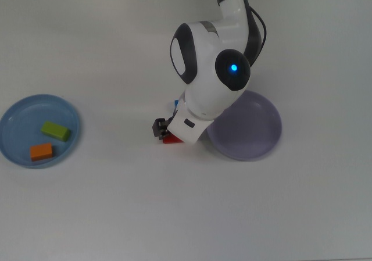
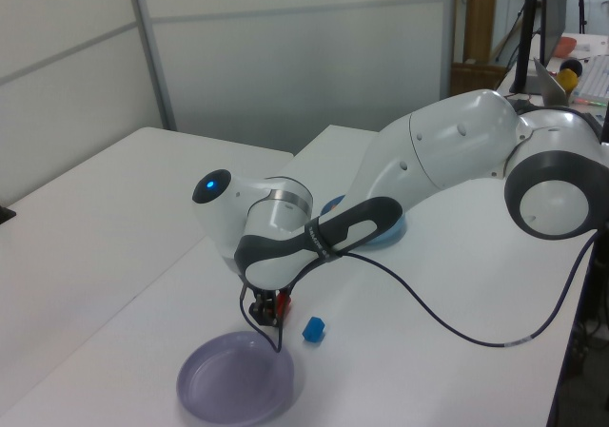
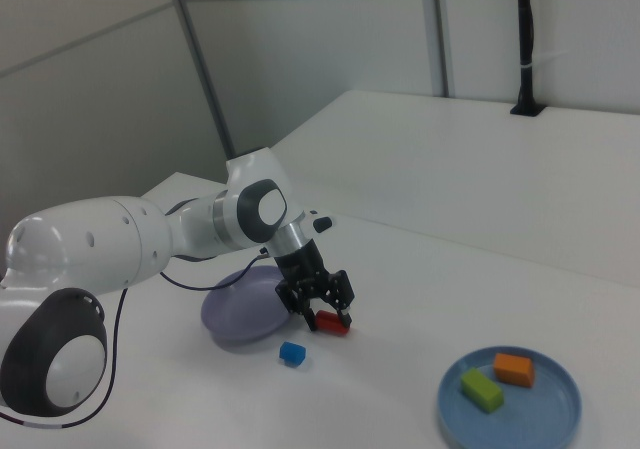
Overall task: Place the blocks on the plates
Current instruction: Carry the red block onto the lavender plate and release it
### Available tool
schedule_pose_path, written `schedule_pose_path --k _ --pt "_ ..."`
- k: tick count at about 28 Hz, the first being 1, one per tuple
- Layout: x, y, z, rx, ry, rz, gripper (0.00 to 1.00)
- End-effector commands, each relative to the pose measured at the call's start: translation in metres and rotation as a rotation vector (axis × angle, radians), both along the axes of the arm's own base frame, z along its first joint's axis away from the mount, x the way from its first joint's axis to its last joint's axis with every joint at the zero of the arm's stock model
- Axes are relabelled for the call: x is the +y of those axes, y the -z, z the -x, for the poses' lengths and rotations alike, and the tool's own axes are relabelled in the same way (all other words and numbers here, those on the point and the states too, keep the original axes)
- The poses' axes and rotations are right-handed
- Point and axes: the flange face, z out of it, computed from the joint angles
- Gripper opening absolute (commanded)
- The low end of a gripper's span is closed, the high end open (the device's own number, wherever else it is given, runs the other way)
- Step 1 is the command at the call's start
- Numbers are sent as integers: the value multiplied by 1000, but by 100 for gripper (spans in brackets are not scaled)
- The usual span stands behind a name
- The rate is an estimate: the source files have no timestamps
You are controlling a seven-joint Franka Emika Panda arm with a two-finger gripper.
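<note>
My gripper (image 3: pixel 325 311) hangs low over the table just beside the lavender plate (image 1: pixel 256 134). Its fingers have closed on either side of the red block (image 3: pixel 331 322), which lies at table level; in the top view the red block (image 1: pixel 170 138) peeks out from under the wrist. Close by on the table sits the blue cube (image 3: pixel 291 353), mostly hidden by the arm in the top view. The lavender plate (image 3: pixel 235 314) holds nothing. On the light blue plate (image 1: pixel 14 127) at the top view's left lie the green block (image 1: pixel 56 131) and the orange block (image 1: pixel 41 152).
The white arm (image 1: pixel 212 75) leans over the table's middle and covers part of the lavender plate. A black cable (image 2: pixel 428 313) loops from the arm above the table in the left view. A black post (image 3: pixel 527 49) stands at the far table edge.
</note>
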Motion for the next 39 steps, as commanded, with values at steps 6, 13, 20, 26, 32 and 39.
schedule_pose_path --k 6,13,20,26,32,39 --pt "-3 -27 1 -27 15 -10 23" --pt "34 -60 3 -77 -20 -70 24" --pt "69 -61 11 -73 -74 -93 25" --pt "95 -55 19 -62 -114 -89 29" --pt "116 -49 26 -53 -146 -85 53" --pt "138 -44 35 -42 -191 -61 100"
